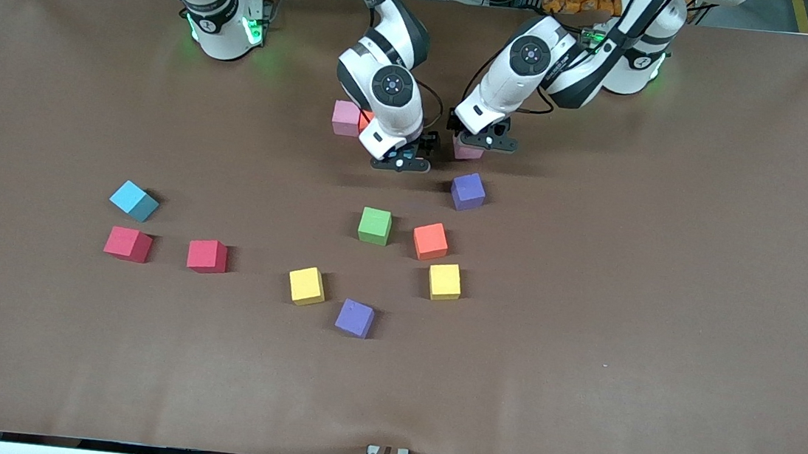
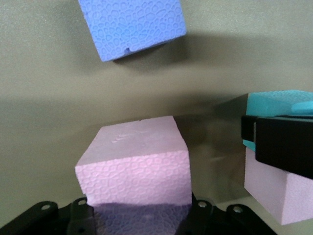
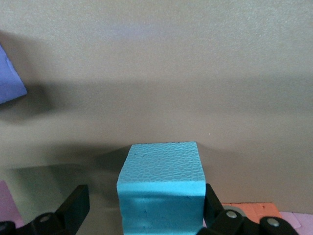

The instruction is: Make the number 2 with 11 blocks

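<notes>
The left gripper [image 1: 473, 140] has its jaws pinching a pink block [image 2: 137, 166], low over the tabletop [image 1: 665, 282] toward the robots' bases. The right gripper [image 1: 403, 154] is just beside it, its jaws spread wide with a turquoise block [image 3: 162, 188] sitting between them (not squeezed, as far as the right wrist view shows). Both arms bend down steeply from their bases, wrists nearly meeting mid-table.

Beside the right gripper lie another pink block [image 1: 345, 117] and an orange block [image 1: 365, 119], touching. A purple block [image 1: 468, 192] lies nearer the front camera, close to the left gripper. Nearer still: green [image 1: 374, 226], orange [image 1: 430, 241], two yellow [image 1: 306, 286] [image 1: 445, 281] and a second purple [image 1: 354, 318]. Toward the right arm's end are a blue block [image 1: 134, 200] and two red ones [image 1: 128, 243] [image 1: 207, 255]. No digit shape shows.
</notes>
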Robot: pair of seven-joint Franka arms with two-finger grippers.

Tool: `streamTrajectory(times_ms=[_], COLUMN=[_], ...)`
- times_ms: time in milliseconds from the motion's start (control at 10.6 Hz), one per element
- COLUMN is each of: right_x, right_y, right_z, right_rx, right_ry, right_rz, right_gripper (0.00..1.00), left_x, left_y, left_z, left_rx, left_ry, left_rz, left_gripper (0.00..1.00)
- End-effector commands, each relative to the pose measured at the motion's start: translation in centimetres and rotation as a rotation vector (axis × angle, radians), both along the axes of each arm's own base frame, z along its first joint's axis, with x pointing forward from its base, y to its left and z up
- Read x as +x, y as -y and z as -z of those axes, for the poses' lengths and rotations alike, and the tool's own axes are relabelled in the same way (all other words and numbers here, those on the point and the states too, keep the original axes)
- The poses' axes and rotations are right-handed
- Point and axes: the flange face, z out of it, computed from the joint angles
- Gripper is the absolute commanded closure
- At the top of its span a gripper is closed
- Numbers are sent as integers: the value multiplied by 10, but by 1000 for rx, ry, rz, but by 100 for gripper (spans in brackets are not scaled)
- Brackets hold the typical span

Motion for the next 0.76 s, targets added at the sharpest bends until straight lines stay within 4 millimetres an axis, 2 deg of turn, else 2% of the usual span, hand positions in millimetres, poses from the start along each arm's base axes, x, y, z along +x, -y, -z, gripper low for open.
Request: streamTrajectory(times_ms=[0, 378, 662], right_x=[1, 4, 13], right_y=[1, 6, 16], right_z=[-6, -20, -34], right_rx=[4, -24, -48], right_ry=[8, 3, 9], right_rz=[4, -22, -34], right_gripper=[0, 0, 0], left_x=[4, 4, 5], left_y=[1, 1, 1], left_z=[0, 0, 0], left_rx=[-5, -5, -5], left_ry=[-14, -14, -14], left_rz=[15, 15, 13], left_gripper=[100, 100, 100])
